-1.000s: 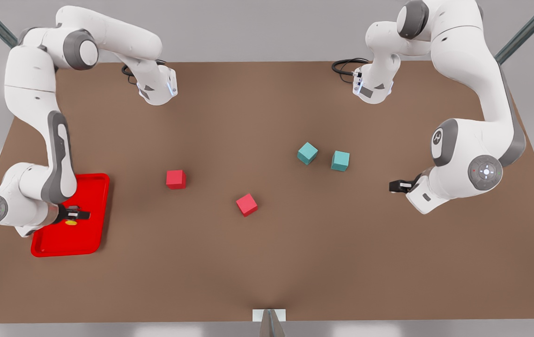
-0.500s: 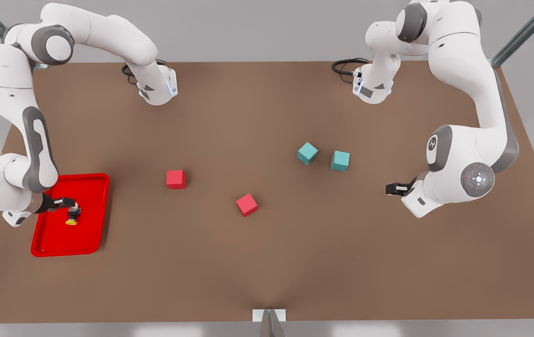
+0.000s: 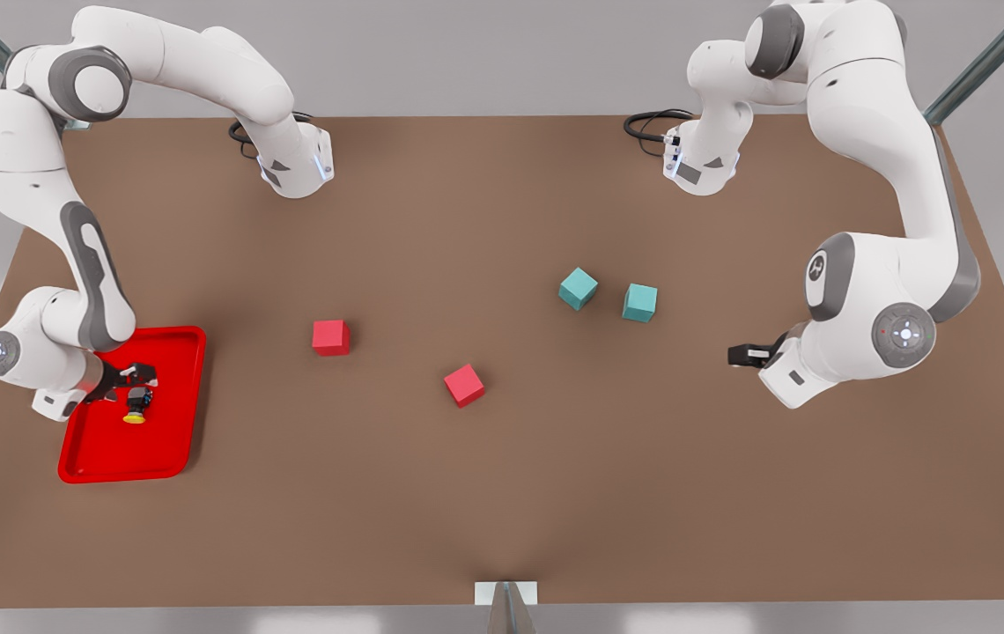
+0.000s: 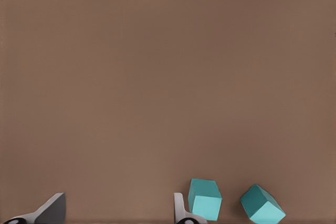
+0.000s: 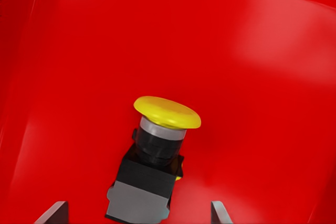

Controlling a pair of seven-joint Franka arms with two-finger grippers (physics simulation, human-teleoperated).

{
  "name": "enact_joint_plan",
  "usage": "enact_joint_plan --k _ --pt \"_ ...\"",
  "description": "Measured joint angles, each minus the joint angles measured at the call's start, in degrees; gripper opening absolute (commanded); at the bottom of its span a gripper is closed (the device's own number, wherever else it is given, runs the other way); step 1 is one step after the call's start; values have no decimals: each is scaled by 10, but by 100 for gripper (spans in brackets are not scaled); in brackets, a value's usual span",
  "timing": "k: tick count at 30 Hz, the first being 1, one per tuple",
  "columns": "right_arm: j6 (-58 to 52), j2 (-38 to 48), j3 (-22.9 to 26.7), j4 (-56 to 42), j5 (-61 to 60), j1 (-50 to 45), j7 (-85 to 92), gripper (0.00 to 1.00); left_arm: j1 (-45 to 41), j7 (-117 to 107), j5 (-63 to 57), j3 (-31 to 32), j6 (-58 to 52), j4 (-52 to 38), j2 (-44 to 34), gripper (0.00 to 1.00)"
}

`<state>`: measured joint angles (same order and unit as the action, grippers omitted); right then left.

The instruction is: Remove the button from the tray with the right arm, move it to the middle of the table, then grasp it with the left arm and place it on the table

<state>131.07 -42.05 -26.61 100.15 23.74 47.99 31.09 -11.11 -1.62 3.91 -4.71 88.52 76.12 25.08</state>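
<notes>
The button point(image 3: 136, 407) lies on its side in the red tray point(image 3: 174, 354) at the front view's left, its yellow cap point(image 5: 167, 112) pointing toward the table's near edge. My right gripper point(image 3: 137, 382) hovers just above and behind it, open. In the right wrist view the fingertips point(image 5: 56, 211) stand wide on either side of the button's black body point(image 5: 149, 174) without touching it. At the front view's right, my left gripper point(image 3: 743, 355) waits open above the bare table point(image 3: 502, 493), its fingertips point(image 4: 51, 209) apart with nothing between them.
Two red cubes point(image 3: 330, 337) point(image 3: 464, 385) sit in the table's middle-left. Two teal cubes point(image 3: 579, 288) point(image 3: 640, 302) lie toward the left gripper and appear in its wrist view point(image 4: 206, 199) point(image 4: 262, 204). Both arm bases stand at the far edge.
The right gripper pulled back off the button toward the tray's left side, uncovering it, then edged slightly back toward it. The left arm shifted only slightly.
</notes>
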Motion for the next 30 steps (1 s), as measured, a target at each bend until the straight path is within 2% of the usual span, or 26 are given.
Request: enact_joint_plan --k 8,13,30 --pt "26 2 -3 30 4 13 5 100 -1 1 0 1 2 -9 4 100" --pt "30 4 -25 46 3 28 -18 100 0 1 0 1 4 -9 2 100" --pt "48 -12 -29 28 7 24 -98 100 -5 0 -1 5 -1 -13 -4 100"
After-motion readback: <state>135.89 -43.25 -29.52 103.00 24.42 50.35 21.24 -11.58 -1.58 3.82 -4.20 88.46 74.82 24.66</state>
